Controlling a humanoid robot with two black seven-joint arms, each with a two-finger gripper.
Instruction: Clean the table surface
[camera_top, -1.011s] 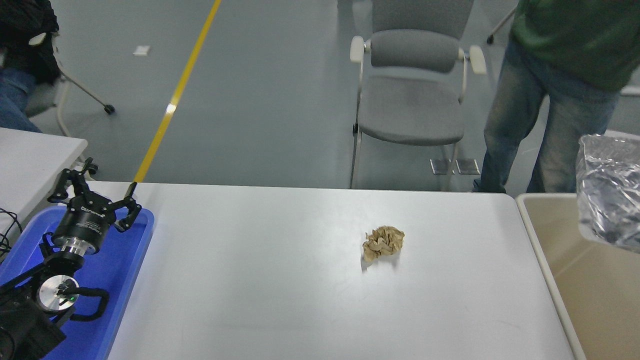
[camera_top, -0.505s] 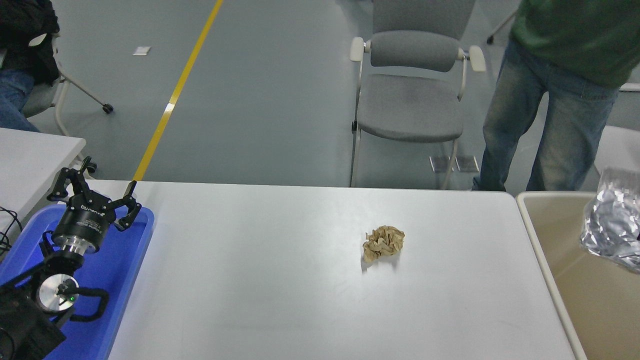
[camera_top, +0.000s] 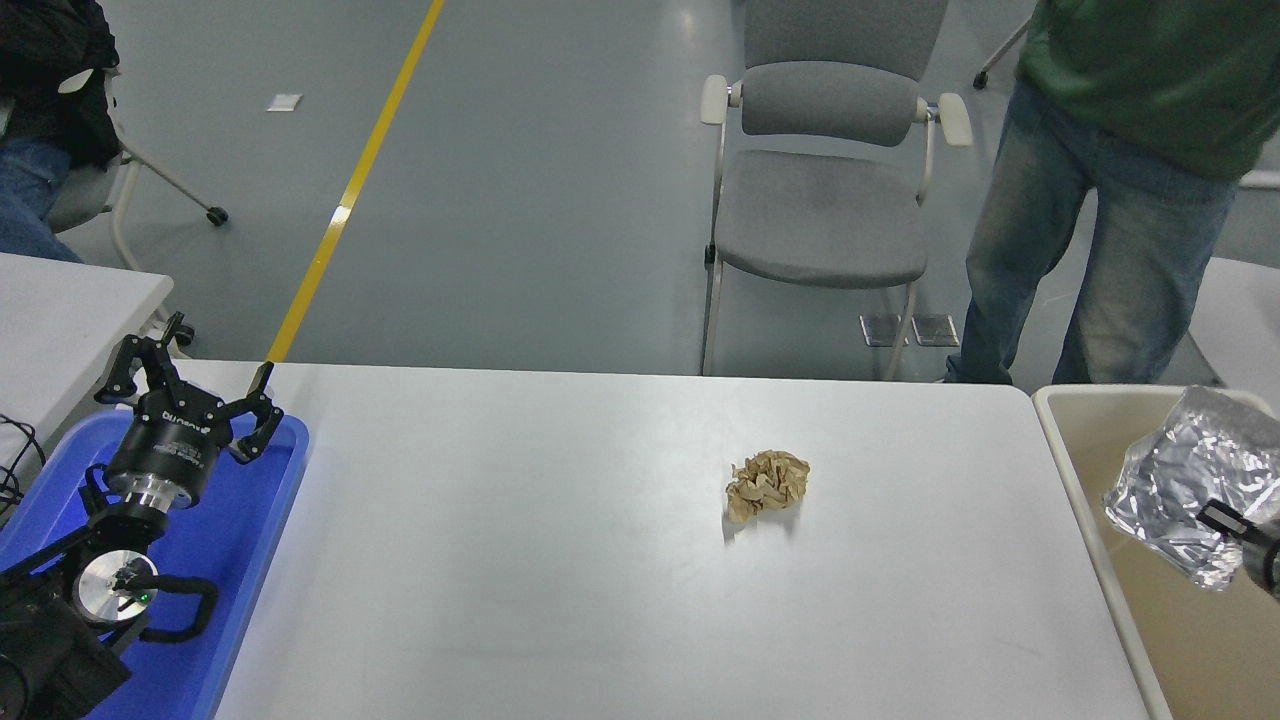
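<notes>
The table surface (camera_top: 560, 560) is a wide white-grey top. A crumpled brown paper ball (camera_top: 766, 484) lies on it right of the middle. My right gripper (camera_top: 1238, 528) comes in at the right edge, only its tip showing. It is shut on a crumpled silver foil wrapper (camera_top: 1185, 470) and holds it in the air over the beige bin (camera_top: 1062, 420) beside the table's right end. My left gripper (camera_top: 190, 388) is open and empty, parked over the blue tray (camera_top: 245, 540) at the lower left.
A grey chair (camera_top: 820, 215) stands behind the table's far edge. A person in jeans and a green top (camera_top: 1100, 200) stands at the far right. A smaller white table (camera_top: 60, 310) is at the left.
The silver foil wrapper has come down and a little to the left over the bin, and the right gripper's tip has come into view. The paper ball and the left arm have not moved.
</notes>
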